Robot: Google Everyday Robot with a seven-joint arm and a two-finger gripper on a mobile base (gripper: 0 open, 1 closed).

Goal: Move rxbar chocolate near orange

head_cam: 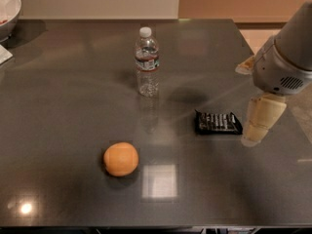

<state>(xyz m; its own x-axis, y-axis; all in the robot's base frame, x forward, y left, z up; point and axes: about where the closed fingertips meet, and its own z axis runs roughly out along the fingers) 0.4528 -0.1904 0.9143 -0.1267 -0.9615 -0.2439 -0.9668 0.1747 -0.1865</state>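
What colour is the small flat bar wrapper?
Flat rectangular wrapper: black with white lettering, camera view; cream gripper beside it.

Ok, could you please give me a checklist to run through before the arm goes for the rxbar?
1. rxbar chocolate lies flat and uncovered on the table: ok.
2. gripper over the bar: not ok, it hangs just beyond the bar's right end.
3. Bar held: not ok, nothing grips it.
4. orange in view, front-left of the bar: ok.
5. water bottle upright, behind the bar-to-orange line: ok.
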